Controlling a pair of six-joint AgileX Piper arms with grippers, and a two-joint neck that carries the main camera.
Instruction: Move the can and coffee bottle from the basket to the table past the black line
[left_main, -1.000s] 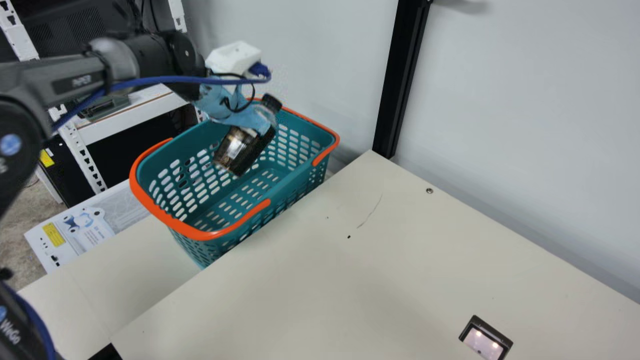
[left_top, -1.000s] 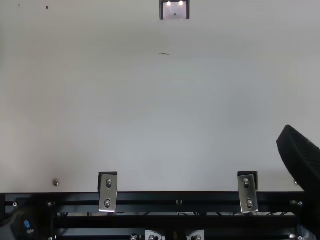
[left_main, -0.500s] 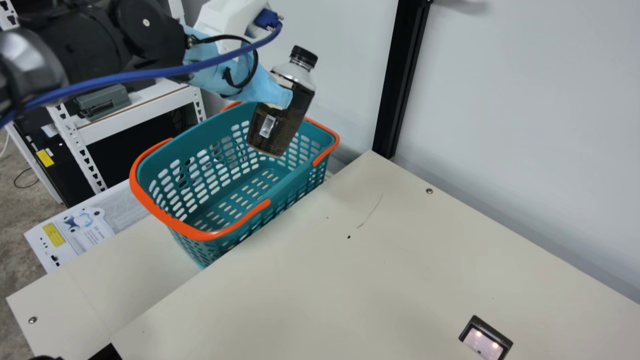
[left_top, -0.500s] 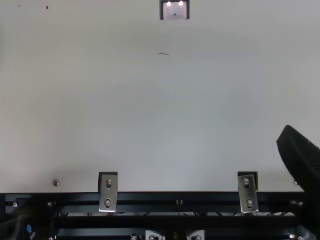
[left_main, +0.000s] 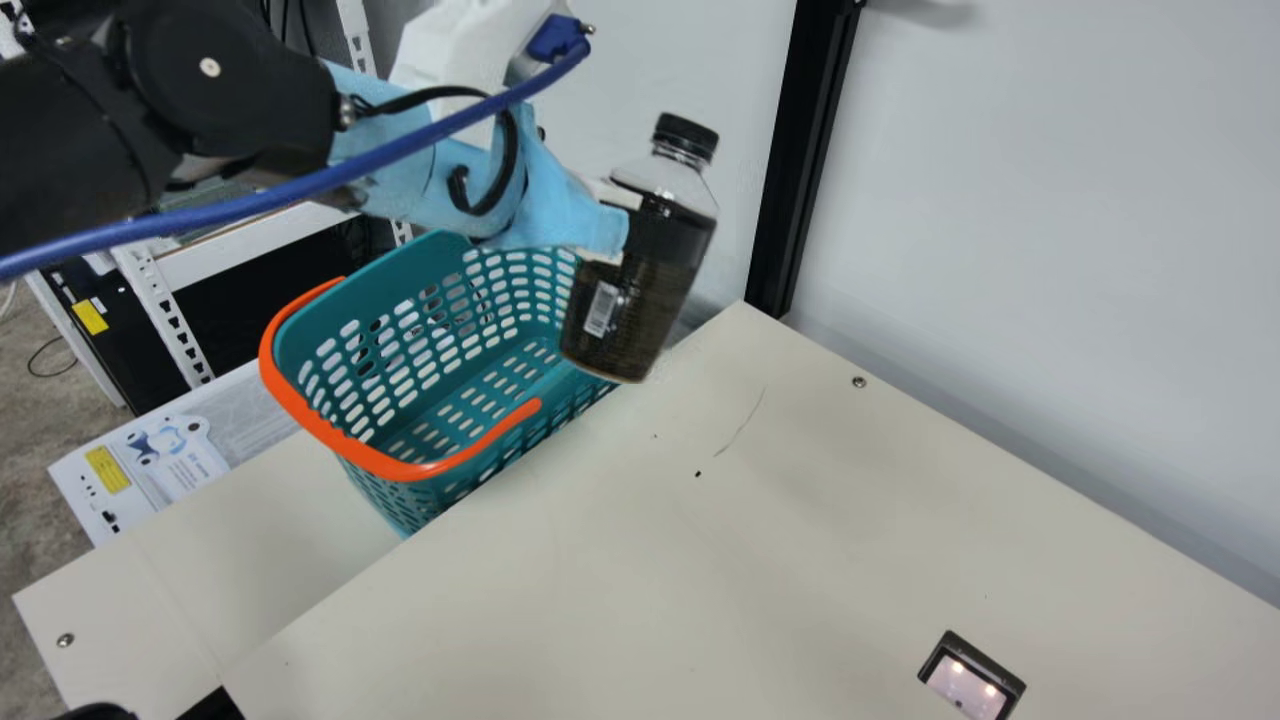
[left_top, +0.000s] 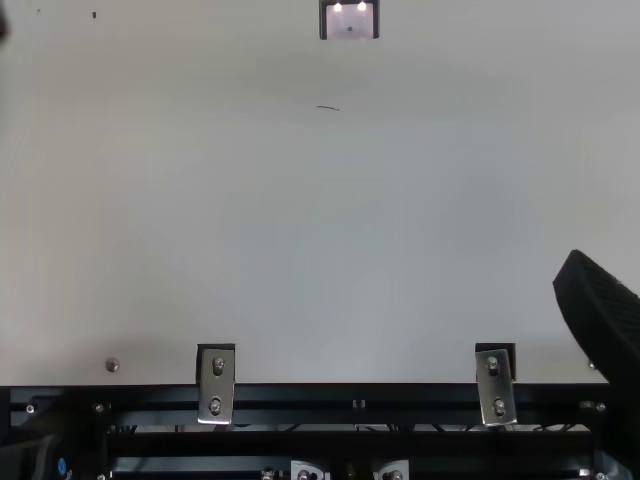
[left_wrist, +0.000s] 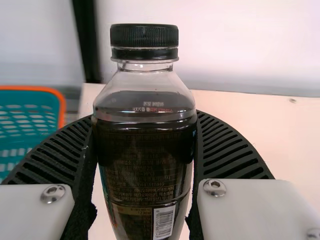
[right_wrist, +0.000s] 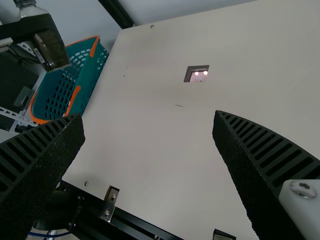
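Currently, in the main view, a clear plastic coffee bottle with a black screw cap and dark contents (left_main: 640, 290) is held aloft by the black left gripper with its pale blue wrapping (left_main: 614, 232). Bottle tilted, cap end up; in that view its base is seen against the near corner region between basket and table, so which of the two lies directly beneath cannot be told. In the left wrist view, the bottle is clamped between two black ribbed fingers, one pressed to each side; a barcode is shown low on its label. A teal perforated plastic basket with orange handles (left_main: 432, 256) is set beside the raised cream table surface (left_main: 800, 520). By the right gripper, seen in part at the top view's side (left_top: 604, 325), nothing is gripped: in the right wrist view its two black ribbed fingers are spread wide apart, with the tabletop seen between them. A black-framed rectangular inset with a pinkish panel (left_main: 966, 686) is set in the table, two bright spots reflected in it. A short, thin dark line (left_top: 328, 107) is noted near it in the top view. Behind the table, a tall black metal post (left_main: 805, 150) is set against the pale wall (left_main: 1050, 220).
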